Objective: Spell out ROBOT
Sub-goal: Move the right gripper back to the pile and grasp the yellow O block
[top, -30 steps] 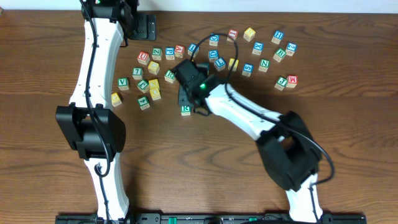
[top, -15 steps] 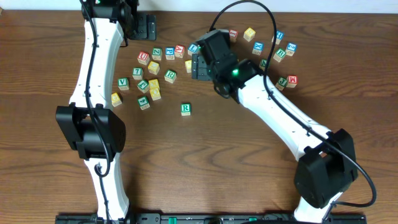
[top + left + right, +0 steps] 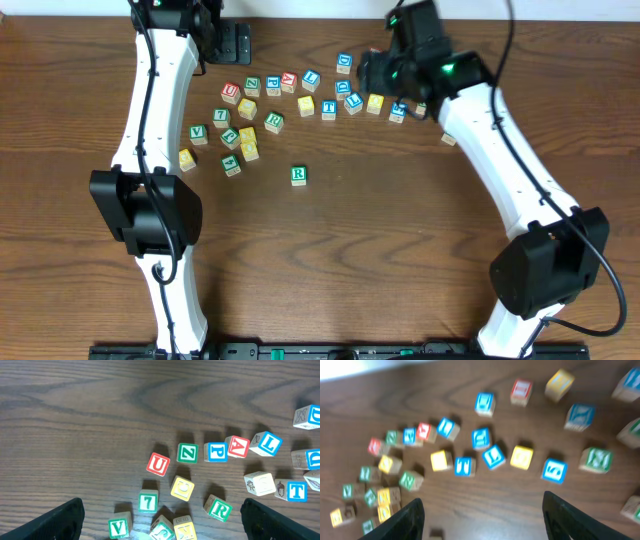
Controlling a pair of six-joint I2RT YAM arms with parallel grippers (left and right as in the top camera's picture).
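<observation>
A green R cube [image 3: 298, 175] stands alone on the wood, in front of the scattered letter cubes. In that scatter a blue T cube [image 3: 329, 108] lies between two yellow-faced cubes [image 3: 306, 105] [image 3: 375, 102]. The right wrist view, blurred, shows the same T [image 3: 465, 466] and yellow cubes [image 3: 521, 456] [image 3: 440, 460]. My right gripper [image 3: 372, 72] [image 3: 482, 502] hovers open over the back right of the scatter, holding nothing. My left gripper [image 3: 228, 42] [image 3: 161, 510] is open wide at the back left, above the cubes. I cannot pick out a green B cube.
Under the left gripper lie a red U [image 3: 158, 464], green Z [image 3: 187, 453], blue P [image 3: 217, 452], red A [image 3: 237, 447], green 7 [image 3: 148, 501] and a second green R [image 3: 218, 508]. The right arm covers several cubes at the back right.
My right gripper has let go of the green R cube near the table's middle and swung up and back to the right. The left arm has not moved.
</observation>
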